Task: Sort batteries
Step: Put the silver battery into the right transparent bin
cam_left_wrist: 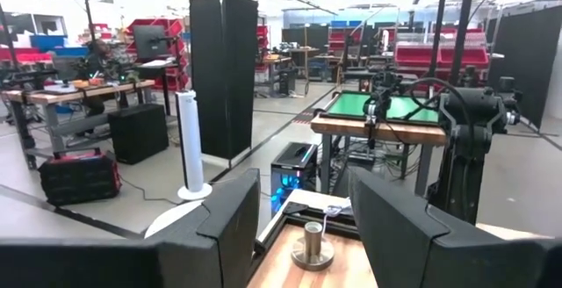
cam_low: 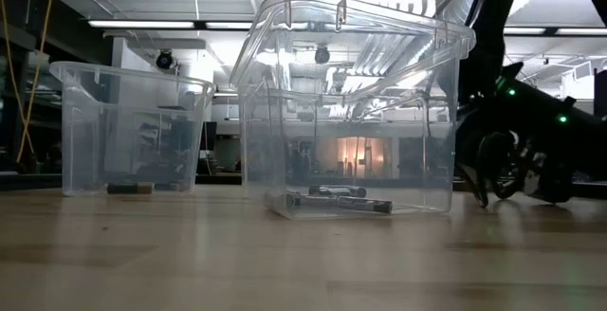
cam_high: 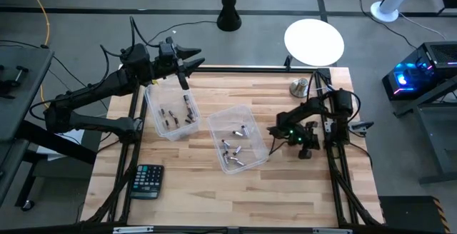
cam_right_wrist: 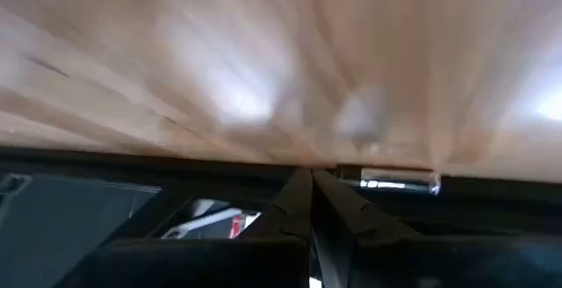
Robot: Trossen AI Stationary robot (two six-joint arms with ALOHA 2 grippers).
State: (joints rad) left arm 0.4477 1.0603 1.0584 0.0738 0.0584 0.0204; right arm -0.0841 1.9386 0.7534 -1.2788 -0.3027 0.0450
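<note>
Pale wood-grain table (cam_high: 285, 191), smooth; two clear glossy plastic bins (cam_high: 238, 138); shiny metal knob (cam_high: 298, 87); matt black calculator (cam_high: 147, 180).

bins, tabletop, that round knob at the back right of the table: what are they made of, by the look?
Bins: clear plastic, glossy; the room shows through the walls in the low view.
Tabletop: light wood, probably butcher-block; parallel strips and grain, matte.
Knob: looks like metal, silvery with a dull sheen; alloy can't be told.
</note>
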